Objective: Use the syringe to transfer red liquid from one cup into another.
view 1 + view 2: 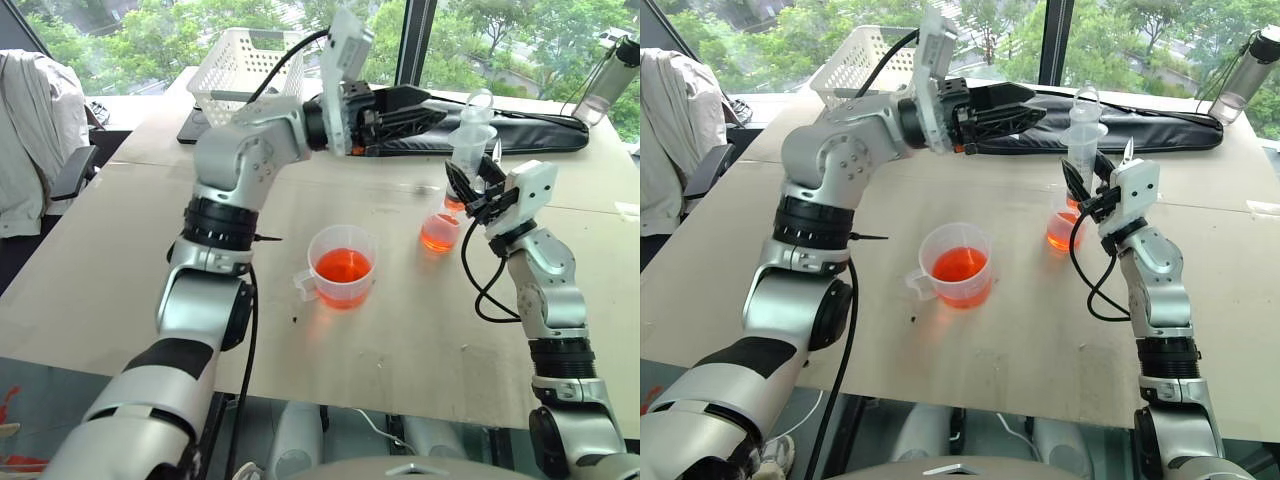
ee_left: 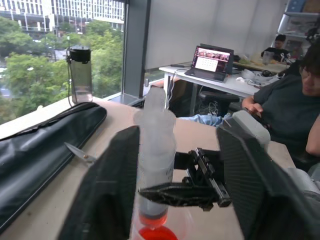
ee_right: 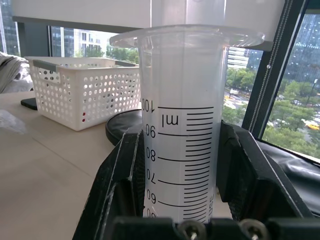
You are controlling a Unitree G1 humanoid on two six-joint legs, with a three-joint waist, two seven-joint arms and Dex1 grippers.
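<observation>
clear plastic is what the syringe (image 1: 474, 140) is made of, so it looks light, stiff and smooth; i would judge it slippery when wet and liable to crack if squeezed hard. the right gripper (image 1: 478, 192) is clamped on the barrel, fingers (image 3: 116, 195) pressed to either side by the printed scale, holding it upright with the nozzle down in the small cup (image 1: 440, 231) and a little red liquid (image 2: 151, 218) low in the barrel. the barrel seems the right place to hold; the plunger's ring top is the part for the other hand. the left gripper (image 1: 432, 112) points level toward the plunger, holding nothing; the left wrist view shows its fingers (image 2: 111, 190) parted either side of the syringe, not touching it. the big cup (image 1: 342, 265) stands on the table (image 1: 120, 280) nearer the robot, apart from the small one, about a third full of red. both cups look light and easy to tip. count: one syringe, two cups, two grippers.
</observation>
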